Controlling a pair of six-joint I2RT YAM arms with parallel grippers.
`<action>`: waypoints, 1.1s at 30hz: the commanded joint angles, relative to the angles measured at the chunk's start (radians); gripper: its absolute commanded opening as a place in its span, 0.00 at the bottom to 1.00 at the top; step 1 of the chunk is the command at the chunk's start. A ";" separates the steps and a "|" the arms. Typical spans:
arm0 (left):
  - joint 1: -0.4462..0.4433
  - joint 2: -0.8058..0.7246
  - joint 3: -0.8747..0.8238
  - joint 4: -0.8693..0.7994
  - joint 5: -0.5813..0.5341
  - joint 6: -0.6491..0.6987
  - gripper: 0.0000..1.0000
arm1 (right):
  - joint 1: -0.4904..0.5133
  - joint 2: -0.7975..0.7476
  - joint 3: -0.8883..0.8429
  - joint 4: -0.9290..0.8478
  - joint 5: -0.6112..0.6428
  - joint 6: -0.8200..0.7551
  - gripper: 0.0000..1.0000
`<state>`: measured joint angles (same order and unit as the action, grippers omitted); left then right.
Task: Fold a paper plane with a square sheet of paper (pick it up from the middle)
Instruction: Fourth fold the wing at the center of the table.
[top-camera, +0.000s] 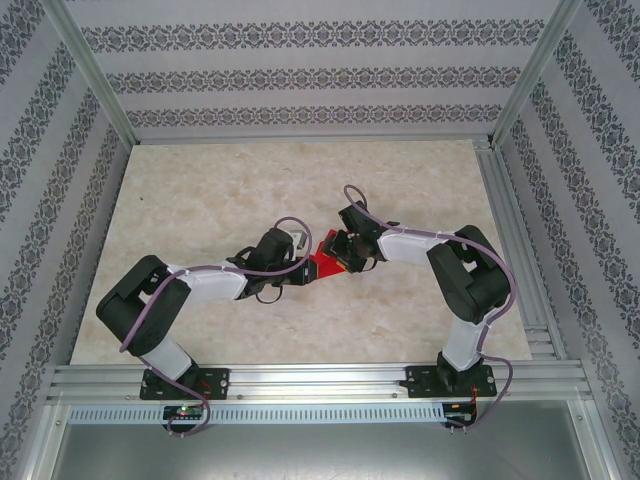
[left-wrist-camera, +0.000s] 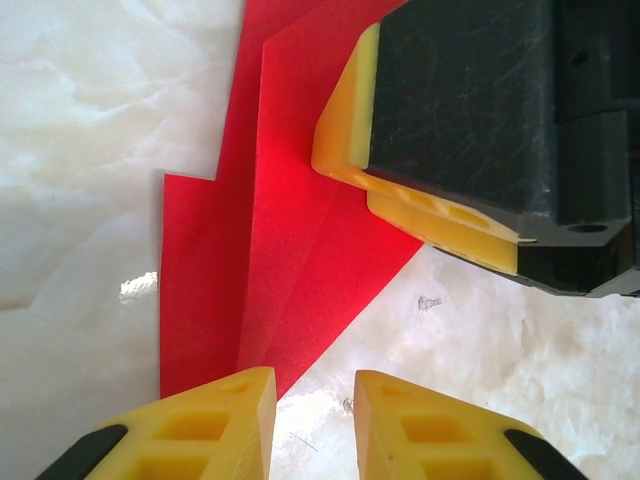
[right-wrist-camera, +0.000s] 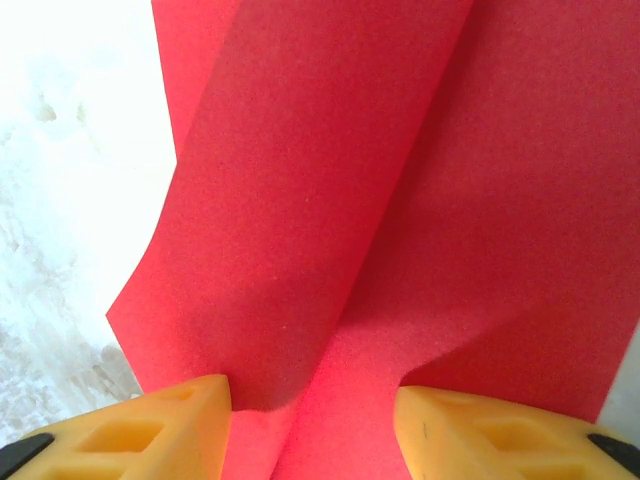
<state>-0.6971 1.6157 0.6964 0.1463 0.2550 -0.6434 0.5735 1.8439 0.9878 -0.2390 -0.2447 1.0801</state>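
- Looking down from above, I see my two arms meet in the middle of the table. The red paper plane lies flat on it between them.
- My left gripper is just beside the plane. My right gripper is on top of it and hides most of it, so only a small red bit shows. From up there my fingers are too small and dark to make out.
- From my left wrist, my left gripper is open a little, with bare table in the gap. It holds nothing. One fingertip covers the bottom edge of the paper plane.
- One of my right fingers sits on the red paper there. The black part behind it hides the paper's upper right side. The top of the paper is cut off by the picture's edge.
- From my right wrist, my right gripper is about half open. The paper plane lies under and between the fingers, and a folded flap lifts up a bit.
- I cannot tell if those fingers push down hard or just rest on the paper. It runs off the top and right of that picture, so I cannot see its whole shape.
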 joint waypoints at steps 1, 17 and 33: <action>-0.008 -0.006 0.000 -0.046 -0.042 0.021 0.28 | -0.012 0.183 -0.097 -0.135 0.125 -0.003 0.52; -0.008 0.076 0.059 -0.086 -0.042 0.100 0.18 | -0.012 0.184 -0.098 -0.134 0.122 -0.008 0.52; -0.007 0.157 0.130 -0.062 -0.041 0.107 0.19 | -0.014 0.177 -0.103 -0.126 0.116 -0.011 0.52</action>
<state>-0.6968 1.7451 0.7975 0.0586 0.2153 -0.5571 0.5735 1.8442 0.9874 -0.2379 -0.2451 1.0798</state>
